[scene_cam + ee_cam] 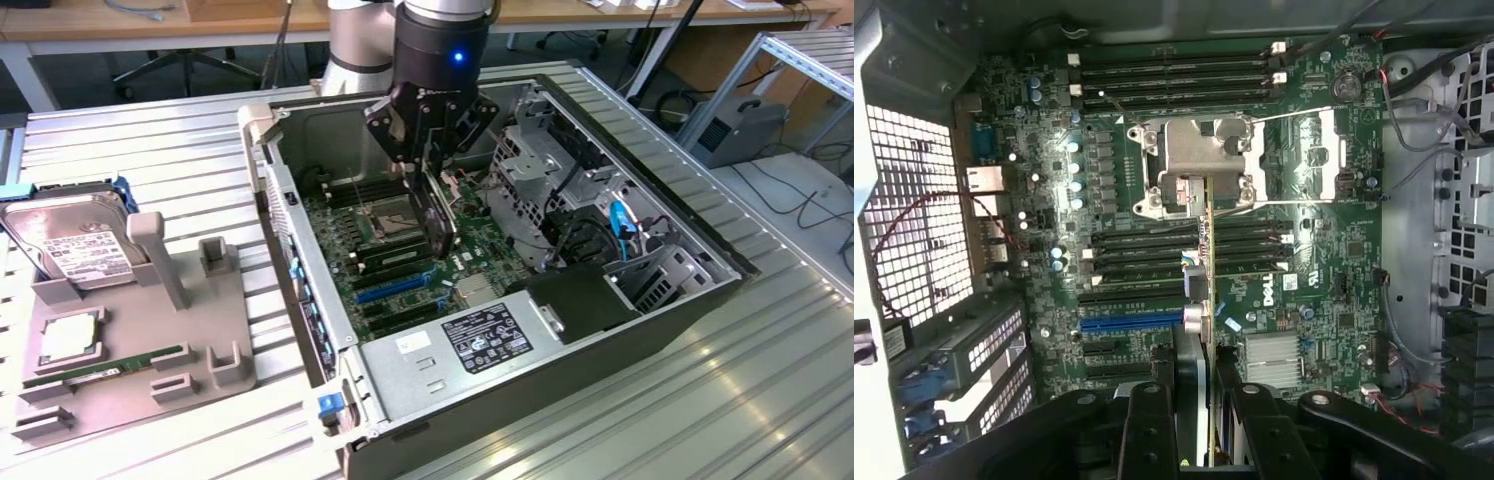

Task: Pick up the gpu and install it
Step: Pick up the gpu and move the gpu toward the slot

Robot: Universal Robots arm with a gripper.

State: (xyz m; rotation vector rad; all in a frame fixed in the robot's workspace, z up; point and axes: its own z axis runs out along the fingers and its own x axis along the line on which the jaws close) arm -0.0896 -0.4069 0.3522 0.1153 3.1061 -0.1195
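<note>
The gpu point(442, 215) is a thin dark card held on edge, hanging from my gripper point(430, 165) inside the open computer case point(287, 200). The gripper is shut on the card's upper edge. The card's lower edge hovers over the green motherboard point(400, 255), near the CPU socket and the memory slots. In the wrist view the gpu point(1204, 290) appears edge-on as a thin line running from between my fingers point(1149, 410) toward the CPU socket point(1194, 165). My gripper point(1199, 390) clamps it from both sides. A blue expansion slot point(1129, 322) lies beside the card.
A grey holder point(200, 350) at the exterior view's left carries a hard drive point(78, 250), a processor point(67, 340) and a green memory stick point(107, 368). In the case, a metal drive cage point(534, 170), cables point(621, 225) and a labelled power supply point(487, 340) crowd the exterior view's right side.
</note>
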